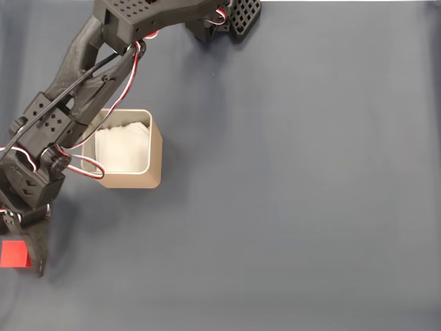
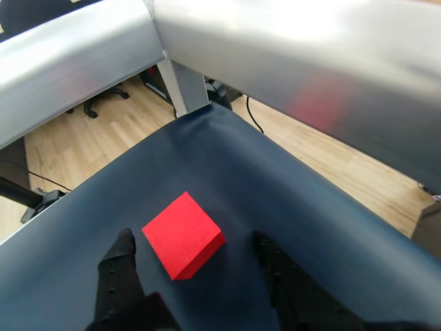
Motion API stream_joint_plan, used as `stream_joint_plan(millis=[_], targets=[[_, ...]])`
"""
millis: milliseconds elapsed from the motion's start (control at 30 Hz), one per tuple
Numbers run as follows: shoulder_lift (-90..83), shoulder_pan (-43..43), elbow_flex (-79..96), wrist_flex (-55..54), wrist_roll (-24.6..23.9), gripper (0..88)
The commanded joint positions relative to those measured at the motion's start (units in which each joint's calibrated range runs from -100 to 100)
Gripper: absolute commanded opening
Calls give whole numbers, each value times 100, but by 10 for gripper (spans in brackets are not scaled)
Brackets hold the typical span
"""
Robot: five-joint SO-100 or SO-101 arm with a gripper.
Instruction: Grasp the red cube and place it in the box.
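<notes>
cloth right of box (image 1: 128,150): open | arm overhangs box's left rim | red cube (image 1: 14,254): at cloth's edge

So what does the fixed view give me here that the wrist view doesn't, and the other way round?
The fixed view alone shows the box with its white lining, standing up and to the right of the arm's lower end, plus the arm's links and wiring. The wrist view alone shows metal frame bars, wooden floor beyond the table corner, and clear gaps between the open jaws and the red cube. Both show the cube, at the fixed view's left edge, resting on the dark blue table cover with the gripper around it.
</notes>
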Motion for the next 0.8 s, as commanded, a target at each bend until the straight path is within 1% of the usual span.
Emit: stream_joint_plan(millis=[0,567,767], targets=[[-55,77,-369,-166,20,423],[231,205,-770,-198,-54,409],[231,205,-770,-157,-73,359]])
